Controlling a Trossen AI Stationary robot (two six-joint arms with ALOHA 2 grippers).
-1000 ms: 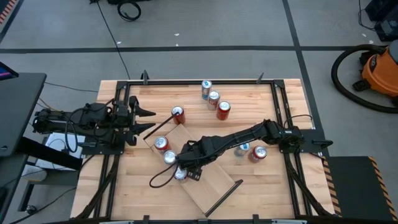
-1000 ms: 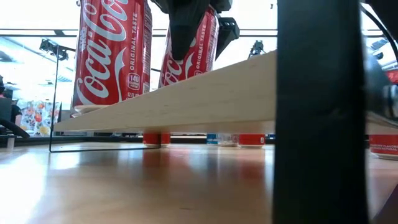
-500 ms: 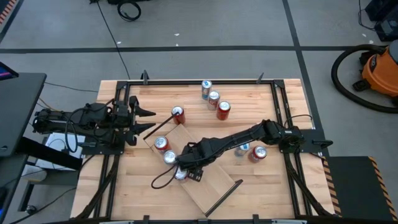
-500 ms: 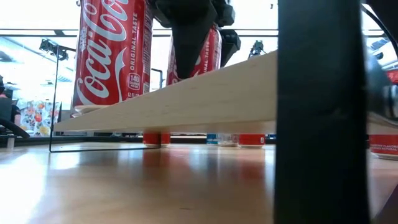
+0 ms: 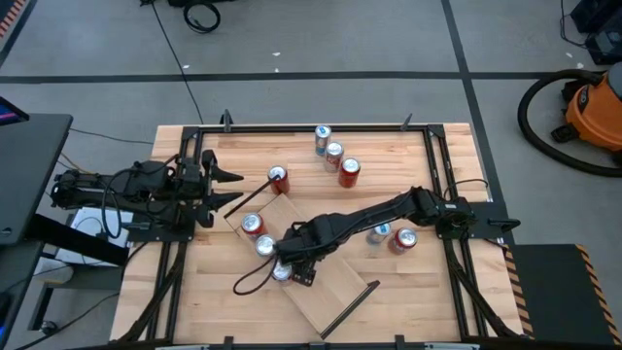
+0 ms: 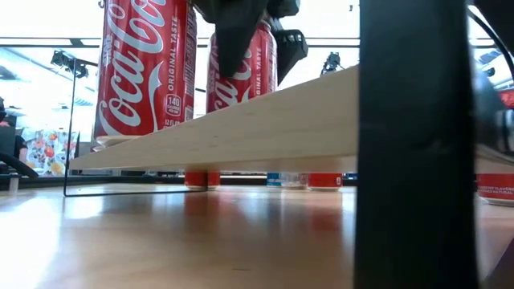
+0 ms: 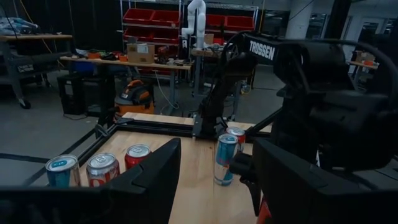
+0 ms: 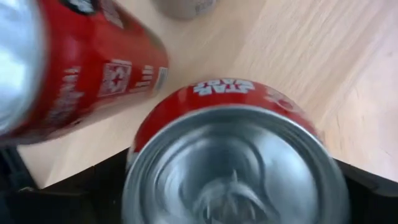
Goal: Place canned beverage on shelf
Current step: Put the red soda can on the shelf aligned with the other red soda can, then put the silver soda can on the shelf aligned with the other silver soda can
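Note:
The shelf, a pale wood plank, lies slantwise on the table and shows raised above it in the low view. Two red cans stand on its far end. A third red can stands upright on the plank by its base, under my right gripper. This gripper points down, open, with one finger on either side of the can's top. Whether the fingers touch the can I cannot tell. My left gripper waits open at the table's left, touching nothing.
Three cans stand at the far edge and one red can by the shelf's far end. A blue can and a red can stand under my right arm. A black cable loop hangs from my right gripper.
My right gripper has tipped slightly over the third can without leaving its place. In the low view that can leaned a little a second ago and now stands upright on the shelf.

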